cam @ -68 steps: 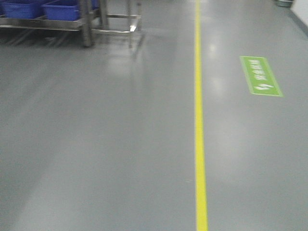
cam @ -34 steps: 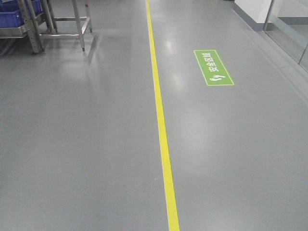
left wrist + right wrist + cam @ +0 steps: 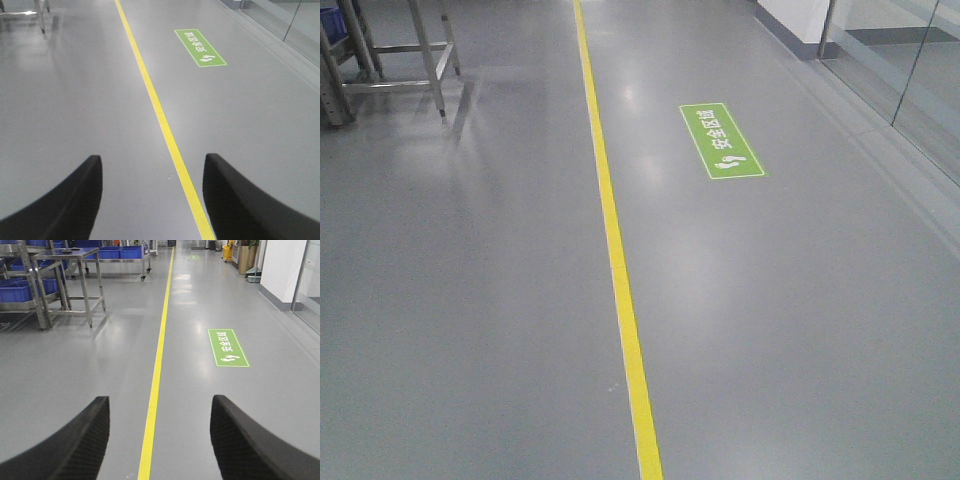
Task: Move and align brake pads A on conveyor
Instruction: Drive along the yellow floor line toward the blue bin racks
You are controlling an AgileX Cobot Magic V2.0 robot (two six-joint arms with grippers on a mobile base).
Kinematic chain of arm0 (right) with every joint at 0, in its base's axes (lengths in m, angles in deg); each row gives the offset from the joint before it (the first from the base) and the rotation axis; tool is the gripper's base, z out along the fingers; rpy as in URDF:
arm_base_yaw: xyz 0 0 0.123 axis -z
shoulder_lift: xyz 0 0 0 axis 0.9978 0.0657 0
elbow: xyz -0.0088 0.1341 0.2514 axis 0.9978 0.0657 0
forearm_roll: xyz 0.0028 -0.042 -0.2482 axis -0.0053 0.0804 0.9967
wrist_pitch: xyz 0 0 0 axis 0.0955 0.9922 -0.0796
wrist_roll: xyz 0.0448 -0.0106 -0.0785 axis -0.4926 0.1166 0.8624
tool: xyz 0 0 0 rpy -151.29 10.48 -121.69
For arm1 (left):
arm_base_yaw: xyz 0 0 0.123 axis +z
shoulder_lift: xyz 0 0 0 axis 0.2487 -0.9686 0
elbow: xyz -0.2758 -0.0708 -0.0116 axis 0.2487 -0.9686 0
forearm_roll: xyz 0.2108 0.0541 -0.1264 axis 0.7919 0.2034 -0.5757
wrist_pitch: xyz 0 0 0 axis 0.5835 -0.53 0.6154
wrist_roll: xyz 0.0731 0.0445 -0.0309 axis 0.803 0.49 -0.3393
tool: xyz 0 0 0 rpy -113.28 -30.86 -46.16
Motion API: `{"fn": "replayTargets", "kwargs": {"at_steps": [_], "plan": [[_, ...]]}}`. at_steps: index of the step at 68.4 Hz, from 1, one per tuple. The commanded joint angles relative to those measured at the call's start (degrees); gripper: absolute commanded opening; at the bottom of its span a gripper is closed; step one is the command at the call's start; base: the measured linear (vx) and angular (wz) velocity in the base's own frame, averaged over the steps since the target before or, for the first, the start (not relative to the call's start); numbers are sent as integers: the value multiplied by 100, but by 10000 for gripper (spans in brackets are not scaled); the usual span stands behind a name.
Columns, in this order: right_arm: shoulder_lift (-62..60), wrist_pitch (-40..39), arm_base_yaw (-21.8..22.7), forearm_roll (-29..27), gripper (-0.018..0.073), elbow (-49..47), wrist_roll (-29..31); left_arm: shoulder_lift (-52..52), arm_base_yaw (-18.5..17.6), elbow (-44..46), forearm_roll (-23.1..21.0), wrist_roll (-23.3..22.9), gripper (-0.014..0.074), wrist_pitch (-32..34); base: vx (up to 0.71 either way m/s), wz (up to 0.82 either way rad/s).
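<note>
Since none of my cameras shows the brake pads A or the conveyor, I think the job has not really begun; no pad is picked up, none is lined up, and all four are left to do; my guess is that I must first drive the base to the belt, and I cannot tell from here where it is. My left gripper (image 3: 152, 160) has its two black fingers wide apart with nothing between them; my right gripper (image 3: 160, 400) is spread the same way and holds nothing too. Under and ahead of both there is only shiny grey floor (image 3: 470, 300); a yellow line (image 3: 610, 230) runs straight ahead between the fingers of each gripper, closer to the right finger on the left one. Ahead and to the right of both grippers lies a green floor sign (image 3: 722, 141); it has white Chinese writing that looks like 安全区域, and a pair of small white footprints at its near end. Far ahead and to the left of the right gripper stands a steel table (image 3: 67, 252), with blue crates (image 3: 122, 252) beyond it; I can read no words on them; I see no brand names anywhere.
</note>
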Motion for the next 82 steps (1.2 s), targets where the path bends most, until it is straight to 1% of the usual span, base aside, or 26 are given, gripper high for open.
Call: {"fn": "replayTargets", "kwargs": {"at_steps": [1, 15, 33, 64, 82], "plan": [[59, -428, 6, 37, 432, -144, 51, -67, -27, 135, -38, -12, 433, 440, 19, -15], [59, -428, 6, 37, 432, -144, 51, -67, -27, 135, -38, -12, 433, 440, 25, -5], [59, -428, 6, 37, 432, -144, 51, -67, -27, 135, -38, -12, 433, 440, 39, 13], [59, -428, 6, 37, 432, -144, 51, -67, -27, 135, -38, -12, 433, 440, 51, 21], [59, -428, 6, 37, 432, -144, 51, -67, -27, 135, -38, -12, 433, 440, 57, 4]]}}
